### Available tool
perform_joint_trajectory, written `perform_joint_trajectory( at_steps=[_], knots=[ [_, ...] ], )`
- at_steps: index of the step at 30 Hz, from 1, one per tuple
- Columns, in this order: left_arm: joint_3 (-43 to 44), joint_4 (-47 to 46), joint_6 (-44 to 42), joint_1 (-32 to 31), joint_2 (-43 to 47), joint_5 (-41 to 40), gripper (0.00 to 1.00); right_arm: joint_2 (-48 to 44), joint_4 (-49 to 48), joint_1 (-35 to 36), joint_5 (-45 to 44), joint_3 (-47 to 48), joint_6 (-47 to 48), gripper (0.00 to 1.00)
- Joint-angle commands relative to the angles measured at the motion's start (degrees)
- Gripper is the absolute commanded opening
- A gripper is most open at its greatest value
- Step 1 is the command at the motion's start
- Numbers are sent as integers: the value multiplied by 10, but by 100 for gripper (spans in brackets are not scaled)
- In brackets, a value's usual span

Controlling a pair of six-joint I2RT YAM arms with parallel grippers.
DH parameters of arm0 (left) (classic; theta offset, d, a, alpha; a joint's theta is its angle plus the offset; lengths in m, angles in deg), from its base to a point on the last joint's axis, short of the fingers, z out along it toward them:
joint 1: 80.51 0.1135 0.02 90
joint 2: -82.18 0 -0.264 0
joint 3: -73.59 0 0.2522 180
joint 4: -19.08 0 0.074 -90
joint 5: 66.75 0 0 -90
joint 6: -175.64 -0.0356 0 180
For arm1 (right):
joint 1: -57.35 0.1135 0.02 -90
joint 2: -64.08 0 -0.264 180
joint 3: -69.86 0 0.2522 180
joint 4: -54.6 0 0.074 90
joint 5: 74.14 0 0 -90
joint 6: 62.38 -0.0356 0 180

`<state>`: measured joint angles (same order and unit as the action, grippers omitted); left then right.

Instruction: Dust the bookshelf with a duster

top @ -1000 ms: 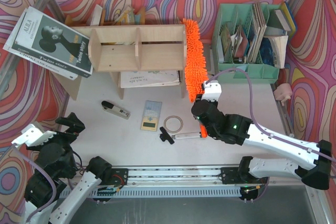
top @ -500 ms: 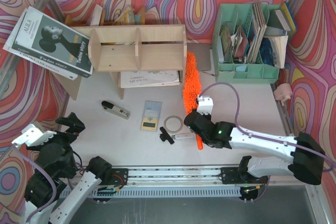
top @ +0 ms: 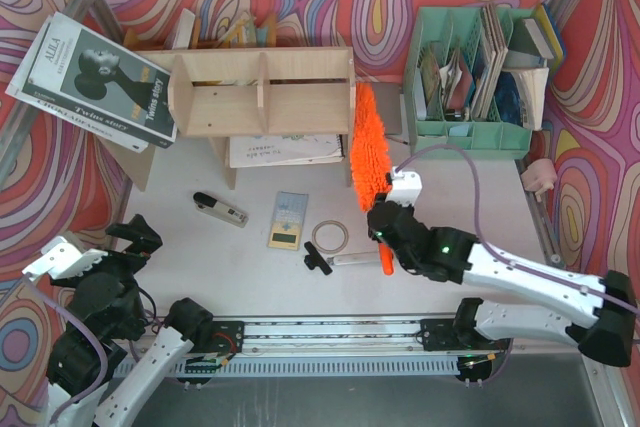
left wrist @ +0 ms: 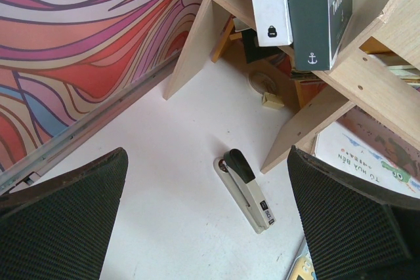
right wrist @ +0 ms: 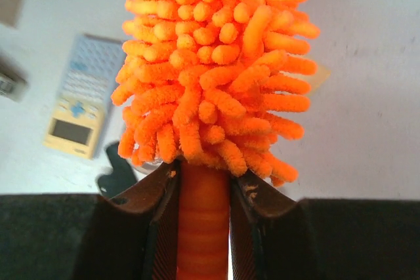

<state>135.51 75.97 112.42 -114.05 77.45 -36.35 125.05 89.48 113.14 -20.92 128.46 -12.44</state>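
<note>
You have bright, even light from above; shadows on the white surface (top: 250, 267) fall soft and faint. In the right wrist view the fluffy orange microfibre duster (right wrist: 210, 63) is crisp, the things behind it blurred.

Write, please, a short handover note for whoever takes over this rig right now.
Left gripper: open, empty, facing a stapler on the table.
Right gripper: shut on the duster, at the handle just below the fluffy head.
Duster head: alongside the right end panel of the bookshelf.
Done: duster picked up and at the shelf.
Left: sweep the top and compartments; how much is already dusted cannot be told.
</note>
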Motion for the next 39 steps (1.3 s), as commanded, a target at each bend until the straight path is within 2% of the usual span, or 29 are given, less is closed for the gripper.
perform_joint_trajectory(
  at_steps=[1,10,17,25,31,39],
  knots=[
    [-6,-8,-6,3,-2,1,98,-66,-56,5,-8,63,76,0],
    [-6,-9,-7,3,-9,4,98,-86,-54,5,14,26,46,0],
    [-6,-9,-6,3,-13,4,98,-21,-64,5,55,-41,-15,0],
    [-7,-9,-6,3,-13,6,98,70,-127,5,99,-111,-49,0],
    [-7,-11,-9,3,-21,8,98,103,-90,5,56,-81,-38,0],
    [-11,-13,-6,3,-17,5,98,0,-74,5,-11,20,67,0]
  ],
)
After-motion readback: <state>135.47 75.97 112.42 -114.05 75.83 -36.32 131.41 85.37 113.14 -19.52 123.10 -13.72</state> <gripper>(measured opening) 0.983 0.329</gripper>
